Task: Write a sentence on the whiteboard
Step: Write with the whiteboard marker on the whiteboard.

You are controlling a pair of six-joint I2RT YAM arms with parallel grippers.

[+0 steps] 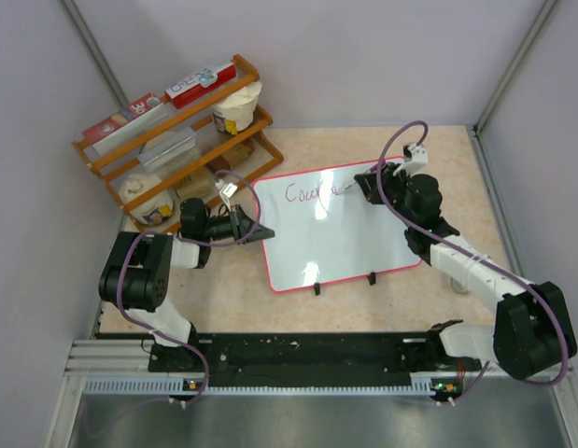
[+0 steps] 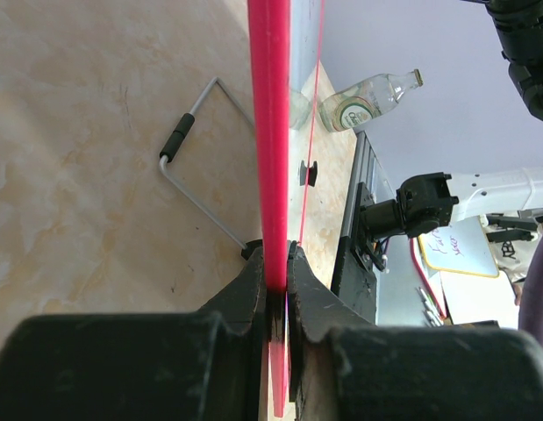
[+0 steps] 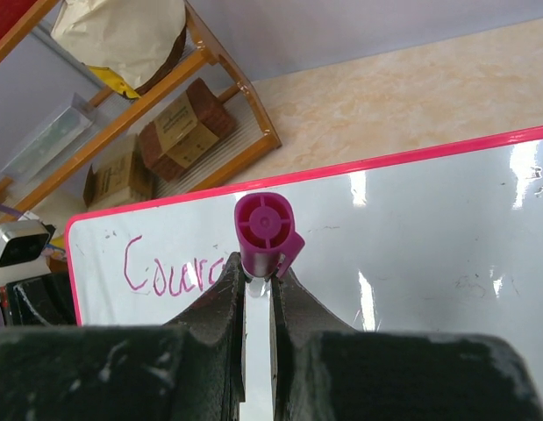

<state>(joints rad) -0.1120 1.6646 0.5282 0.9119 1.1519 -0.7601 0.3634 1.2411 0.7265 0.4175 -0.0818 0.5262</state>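
Closest to the right wrist lens, the right gripper (image 3: 258, 289) is clamped on a marker (image 3: 264, 230). Its purple end cap faces the camera and its white barrel sits between the two fingers. I cannot see the tip, so I cannot confirm that it touches the surface.

Task status: the whiteboard (image 1: 345, 233) is propped at a slant on the table between the two arms, with its two black clips on the near edge. The sentence (image 3: 161, 267) is only begun. I read "Cour" in purplish-pink cursive at the upper left corner of the board. The letters after that are hidden behind the marker in the right wrist view and are too small to read with certainty from above. The remainder of the white surface is bare. My judgement is that the first word is partly done and most of the writing is left.

Left arm: it is folded at the elbow and reaches forward. The left gripper (image 2: 277, 272) is closed on the board's left edge, and the pink rim runs straight up between its pads. I judge this to be a steadying grip.

Right arm: it extends from its base along the right side of the board. The wrist is bent leftward over the upper edge, which places the marker just past the last written letter.

A wooden rack (image 1: 176, 140) stands behind the left arm, well apart from the work.
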